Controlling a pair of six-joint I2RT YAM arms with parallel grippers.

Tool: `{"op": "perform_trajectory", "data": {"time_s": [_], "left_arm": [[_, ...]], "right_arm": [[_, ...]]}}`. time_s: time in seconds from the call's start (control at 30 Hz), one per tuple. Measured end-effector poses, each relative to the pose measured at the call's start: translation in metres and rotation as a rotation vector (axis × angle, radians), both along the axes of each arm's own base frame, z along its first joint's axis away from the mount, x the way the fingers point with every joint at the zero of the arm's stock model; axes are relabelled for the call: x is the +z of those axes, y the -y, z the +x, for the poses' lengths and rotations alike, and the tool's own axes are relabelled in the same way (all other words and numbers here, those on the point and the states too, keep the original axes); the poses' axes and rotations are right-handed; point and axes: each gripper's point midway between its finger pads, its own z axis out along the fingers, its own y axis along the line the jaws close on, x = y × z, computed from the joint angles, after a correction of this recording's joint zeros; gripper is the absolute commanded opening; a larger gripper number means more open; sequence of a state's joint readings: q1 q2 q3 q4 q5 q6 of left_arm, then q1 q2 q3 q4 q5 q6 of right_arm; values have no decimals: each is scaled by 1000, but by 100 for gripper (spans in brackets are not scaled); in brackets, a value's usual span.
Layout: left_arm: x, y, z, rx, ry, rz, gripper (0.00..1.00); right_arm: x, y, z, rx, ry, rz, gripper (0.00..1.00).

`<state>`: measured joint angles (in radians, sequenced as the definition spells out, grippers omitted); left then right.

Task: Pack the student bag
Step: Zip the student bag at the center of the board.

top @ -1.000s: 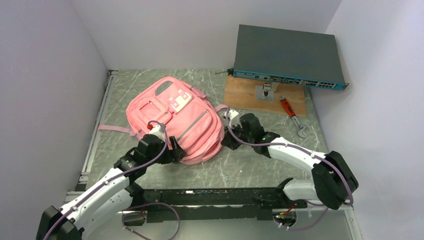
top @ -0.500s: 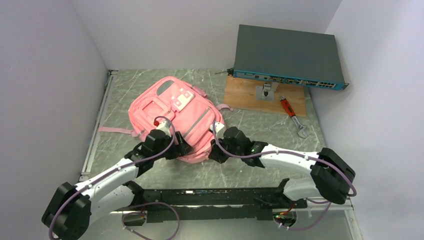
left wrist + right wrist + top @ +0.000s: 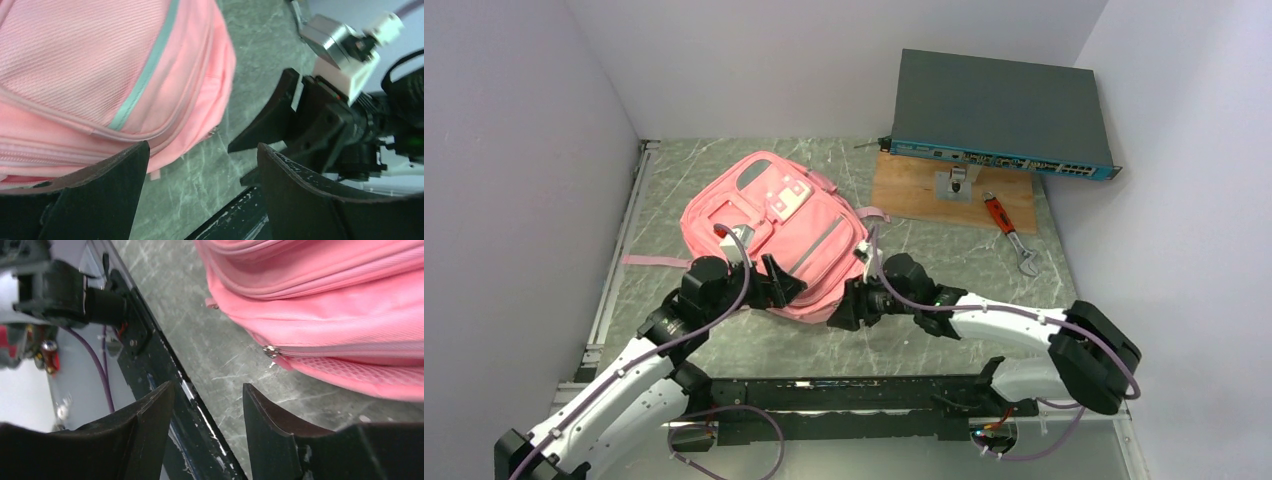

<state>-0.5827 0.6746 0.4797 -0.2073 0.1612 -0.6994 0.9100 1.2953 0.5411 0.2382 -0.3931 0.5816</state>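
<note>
While both of my arms reach in from the near edge of the bench (image 3: 894,345), the student bag (image 3: 774,225) lies flat on it with its front pockets facing up. My left pincer (image 3: 781,285) sits at the bag's near edge, over the pink fabric. Its jaws are spread wide and there is nothing between them. My right pincer (image 3: 842,305) is low over the bench just beside the bag's near right corner. Its jaws stand apart and grip nothing. From that wrist I see a small metal zipper pull (image 3: 270,351) on the bag's seam, beyond my fingertips and untouched. The two pincers face each other across that corner of the bag. A pink strap (image 3: 649,259) trails flat from the bag's left side. Beyond the bag and to its right lies a wooden board (image 3: 914,190), with a grey network switch (image 3: 999,105) over its far edge. A red-handled wrench (image 3: 1009,230) lies at the board's right end.
</note>
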Motion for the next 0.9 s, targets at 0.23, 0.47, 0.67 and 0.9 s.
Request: {"op": "perform_trajectory", "data": {"time_s": [0.23,0.47,0.67,0.9], "left_arm": [[7,24,-19,-121,1,-22,73],[-11,73,-53,-257,-68,88,63],[-40,92,-55,-193,-135,203,57],[-54,102,-44,-102,-147,295,48]], "right_arm": [[32,37,43,-335,-72,71,55],[22,87,78,-650,-142,69,57],[8,86,79,-708,-250,66,57],[-8,66,78,-696,-393,96,58]]}}
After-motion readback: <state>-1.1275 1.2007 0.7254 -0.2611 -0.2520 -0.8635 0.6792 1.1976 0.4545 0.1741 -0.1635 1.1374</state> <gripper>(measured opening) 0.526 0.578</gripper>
